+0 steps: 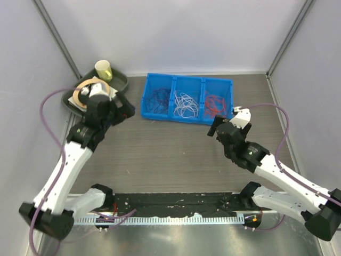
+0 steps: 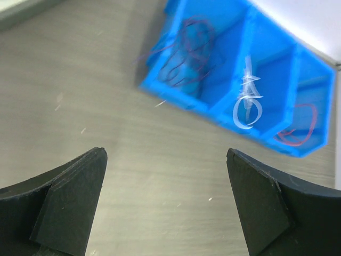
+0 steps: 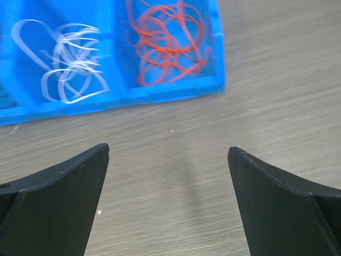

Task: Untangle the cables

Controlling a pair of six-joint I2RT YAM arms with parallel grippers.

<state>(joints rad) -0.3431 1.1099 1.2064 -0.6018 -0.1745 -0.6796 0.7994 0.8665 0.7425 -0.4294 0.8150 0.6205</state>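
Note:
A blue three-compartment bin (image 1: 186,119) stands at the back middle of the table. The cables lie sorted in it: dark purple (image 1: 158,100) on the left, white (image 1: 185,105) in the middle, orange-red (image 1: 215,105) on the right. My left gripper (image 1: 125,109) is open and empty, just left of the bin. In the left wrist view the gripper (image 2: 165,154) hovers over bare table with the bin (image 2: 176,98) ahead. My right gripper (image 1: 219,127) is open and empty in front of the bin's right end. In the right wrist view the gripper (image 3: 169,149) faces the white (image 3: 69,64) and orange-red cables (image 3: 168,48).
A dark tray (image 1: 120,80) at the back left holds a yellow cup (image 1: 103,69) and a tape roll (image 1: 81,93), partly behind my left arm. White walls close in the back and both sides. A black rail (image 1: 176,200) runs along the near edge.

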